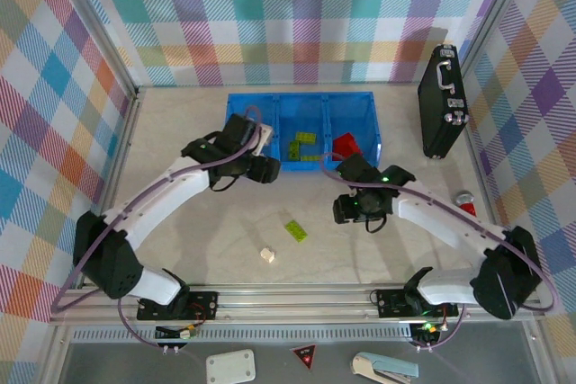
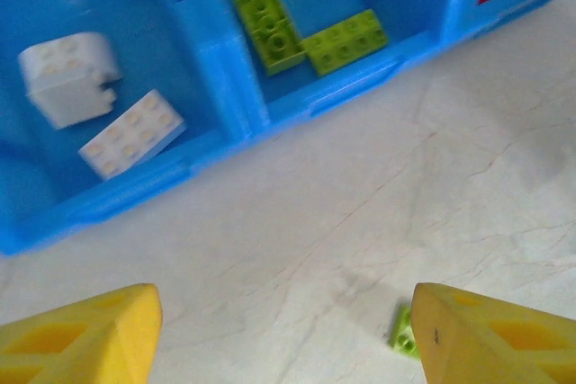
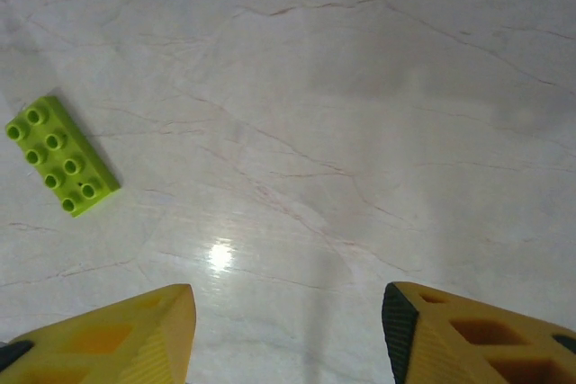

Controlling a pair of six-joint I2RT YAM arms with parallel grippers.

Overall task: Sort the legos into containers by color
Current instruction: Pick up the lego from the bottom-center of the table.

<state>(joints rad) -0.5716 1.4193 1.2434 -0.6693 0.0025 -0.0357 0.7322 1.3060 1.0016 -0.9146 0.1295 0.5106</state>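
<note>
My left tool (image 2: 288,339) hangs spread and empty just short of the blue tray (image 2: 216,146) by the surface's (image 3: 360,87) far edge, white bricks (image 2: 90,96) in its left compartment and green bricks (image 2: 297,29) in the middle. My right tool (image 3: 288,330), also spread and empty, hovers mid-surface. A loose green brick (image 3: 61,156) lies apart off its left side, and a cream brick (image 1: 266,255) sits closer to the near edge.

The overhead camera sits above and behind my bases, which lie along the frame's bottom, and looks down on the whole table (image 1: 234,222). My left wrist camera looks past my left gripper (image 2: 288,339), close to the tray (image 2: 135,191) wall across the upper frame. My right wrist camera, past my right gripper (image 3: 288,339), sits low over the tabletop. The overhead and right views share the lime brick (image 1: 295,230) (image 3: 61,156). The green scrap (image 2: 405,336) at the left view's lower right is probably the same one.
</note>
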